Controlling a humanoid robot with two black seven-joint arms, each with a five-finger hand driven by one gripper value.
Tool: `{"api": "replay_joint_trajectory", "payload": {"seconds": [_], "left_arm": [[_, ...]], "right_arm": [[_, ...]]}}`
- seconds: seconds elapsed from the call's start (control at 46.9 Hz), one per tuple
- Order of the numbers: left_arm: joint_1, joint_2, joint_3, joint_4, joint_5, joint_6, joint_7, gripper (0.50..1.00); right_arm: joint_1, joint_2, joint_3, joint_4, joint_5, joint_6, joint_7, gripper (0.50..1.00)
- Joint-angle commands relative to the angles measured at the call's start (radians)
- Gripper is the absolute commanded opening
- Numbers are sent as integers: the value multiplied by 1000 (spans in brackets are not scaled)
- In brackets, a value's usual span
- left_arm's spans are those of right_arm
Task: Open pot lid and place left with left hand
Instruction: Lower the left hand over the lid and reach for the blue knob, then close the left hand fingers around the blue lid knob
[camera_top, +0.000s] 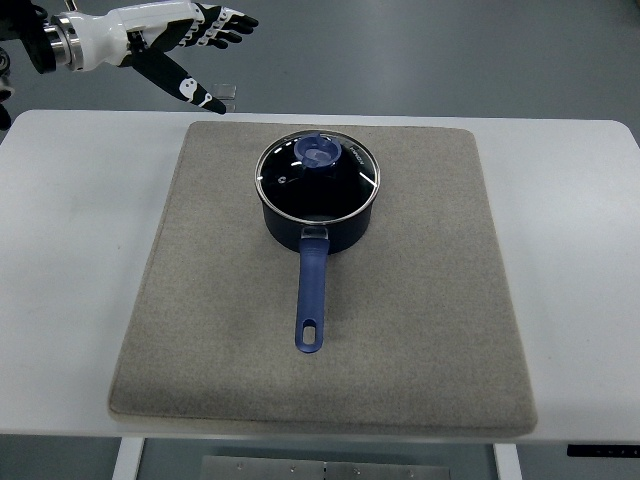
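A dark blue saucepan (318, 220) stands on the grey mat (420, 300), its long blue handle (311, 290) pointing toward the near edge. A glass lid (345, 185) with a blue knob (318, 152) sits closed on the pan. My left hand (200, 50) hovers at the upper left, above and beyond the table's far edge, well left of the pan. Its fingers (225, 25) are spread and hold nothing, the thumb pointing down-right. The right hand is not in view.
The mat lies on a white table (70, 280). Bare mat (210, 300) extends left of the pan. The grey floor shows beyond the table's far edge.
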Motion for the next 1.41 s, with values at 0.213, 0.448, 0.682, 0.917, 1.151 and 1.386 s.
{"api": "replay_joint_trajectory", "payload": {"seconds": [0.213,0.448,0.682,0.917,1.151,1.386], "left_arm": [[-65,-13,69,-132,178,0,-11,951],[-165,-56,215,-132,191,0,-11,951],[-168,-130,279,-125,322,0,-10,951],[-168,-197,308,-94,368,28,-2,951],[-172,-236,316,-53,438,104,-1,943],[-172,-237,325,-45,446,137,-1,902]], "right_arm": [[0,0,0,0,0,0,0,915],[0,0,0,0,0,0,0,915],[0,0,0,0,0,0,0,915],[0,0,-1,0,0,0,0,915],[0,0,0,0,0,0,0,915],[0,0,-1,0,0,0,0,915]]}}
